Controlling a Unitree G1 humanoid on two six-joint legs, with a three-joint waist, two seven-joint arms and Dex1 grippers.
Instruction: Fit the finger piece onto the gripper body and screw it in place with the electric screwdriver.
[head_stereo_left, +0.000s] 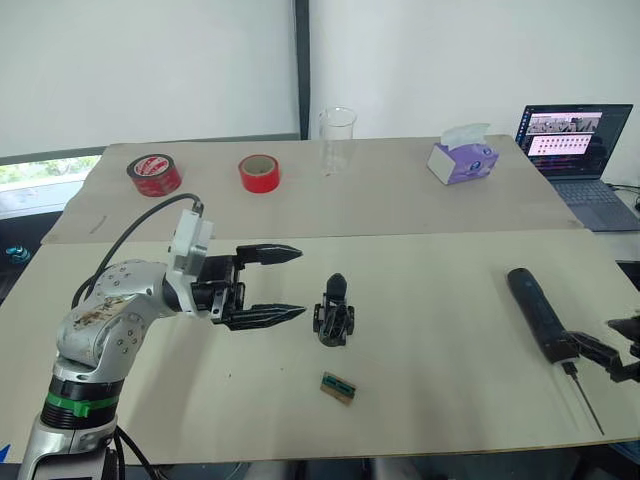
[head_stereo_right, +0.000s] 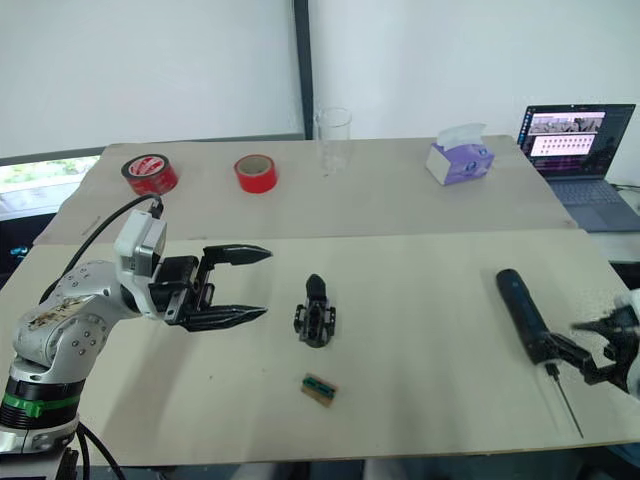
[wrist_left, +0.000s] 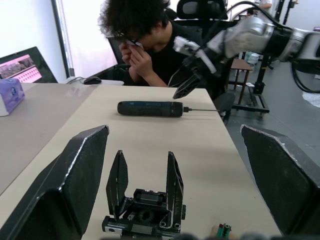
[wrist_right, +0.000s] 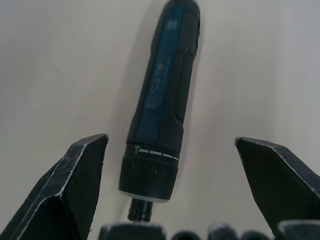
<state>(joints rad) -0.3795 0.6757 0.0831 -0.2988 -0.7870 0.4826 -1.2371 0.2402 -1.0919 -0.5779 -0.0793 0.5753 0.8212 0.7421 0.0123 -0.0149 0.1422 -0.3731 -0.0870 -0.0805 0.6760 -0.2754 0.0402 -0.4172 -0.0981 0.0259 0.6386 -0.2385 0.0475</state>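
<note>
The gripper body (head_stereo_left: 333, 315) is a small black block standing mid-table. Two tapering prongs rise from it, and I take one of them for the finger piece (wrist_left: 173, 180); whether it is fastened I cannot tell. My left gripper (head_stereo_left: 301, 282) is open, just left of the body and pointing at it, not touching. The electric screwdriver (head_stereo_left: 537, 310) lies at the right, its thin bit toward the front edge. My right gripper (head_stereo_right: 590, 348) is open at the bit end. In the right wrist view its fingers (wrist_right: 75, 190) stand apart on either side of the screwdriver's (wrist_right: 162, 100) collar.
A small green-and-tan block (head_stereo_left: 338, 387) lies in front of the gripper body. At the back stand two red tape rolls (head_stereo_left: 155, 174), a clear beaker (head_stereo_left: 337, 135), a purple tissue box (head_stereo_left: 463, 160) and a laptop (head_stereo_left: 575, 140). A person (wrist_left: 145, 35) sits beyond the table's right end.
</note>
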